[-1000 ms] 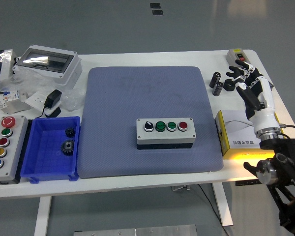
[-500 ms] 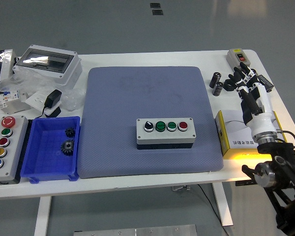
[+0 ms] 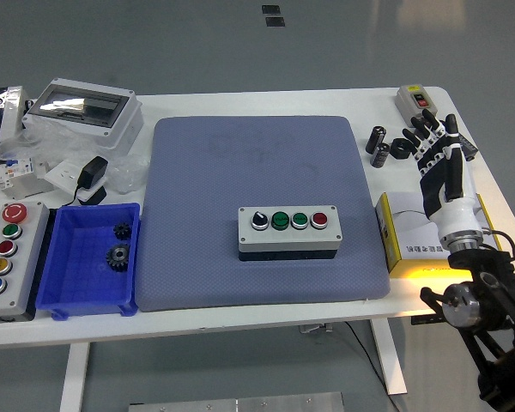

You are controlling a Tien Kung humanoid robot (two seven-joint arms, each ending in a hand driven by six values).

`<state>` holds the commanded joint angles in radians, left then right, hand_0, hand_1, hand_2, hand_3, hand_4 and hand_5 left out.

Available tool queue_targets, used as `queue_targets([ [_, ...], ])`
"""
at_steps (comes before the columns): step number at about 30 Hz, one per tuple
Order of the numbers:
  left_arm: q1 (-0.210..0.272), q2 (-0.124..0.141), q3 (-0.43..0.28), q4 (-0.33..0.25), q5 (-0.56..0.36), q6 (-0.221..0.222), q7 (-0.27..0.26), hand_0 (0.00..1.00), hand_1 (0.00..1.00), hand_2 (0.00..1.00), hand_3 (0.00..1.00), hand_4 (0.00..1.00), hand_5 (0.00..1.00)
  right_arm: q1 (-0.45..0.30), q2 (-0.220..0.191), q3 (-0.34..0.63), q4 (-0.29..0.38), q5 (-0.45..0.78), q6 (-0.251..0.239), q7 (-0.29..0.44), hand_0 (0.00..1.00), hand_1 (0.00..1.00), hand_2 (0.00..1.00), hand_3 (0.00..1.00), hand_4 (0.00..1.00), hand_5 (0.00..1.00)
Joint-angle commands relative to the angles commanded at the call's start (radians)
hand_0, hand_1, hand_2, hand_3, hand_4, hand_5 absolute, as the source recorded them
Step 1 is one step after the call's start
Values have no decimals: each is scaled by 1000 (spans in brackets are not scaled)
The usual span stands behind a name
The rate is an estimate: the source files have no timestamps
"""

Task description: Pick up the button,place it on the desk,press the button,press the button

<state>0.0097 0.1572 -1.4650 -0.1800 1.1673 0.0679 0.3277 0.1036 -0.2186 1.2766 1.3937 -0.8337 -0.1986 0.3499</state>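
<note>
A grey button box with a black selector knob, two green buttons and a red button lies on the blue-grey mat, right of its middle. My right hand hovers over the table's right side, well right of the box, with its fingers spread, pointing away from me and holding nothing. Its black forearm rises from the lower right corner. The left arm does not appear.
A yellow-and-white carton lies under my right wrist. Black cylinders and a small two-button pendant sit at the back right. At left are a blue bin with gears, a several-button station, a clear-lidded enclosure and a black adapter.
My right hand has opened from partly curled fingers to straight, spread fingers and shifted slightly left and nearer. The button box has stayed put.
</note>
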Motion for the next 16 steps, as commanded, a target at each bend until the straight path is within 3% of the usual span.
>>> queue_targets([
  [16,-4,12,19,0,-28,1,-5,649,617,621,609,664,113,-53,15,114,23,-1,2,19,943,846,860,829,914,926],
])
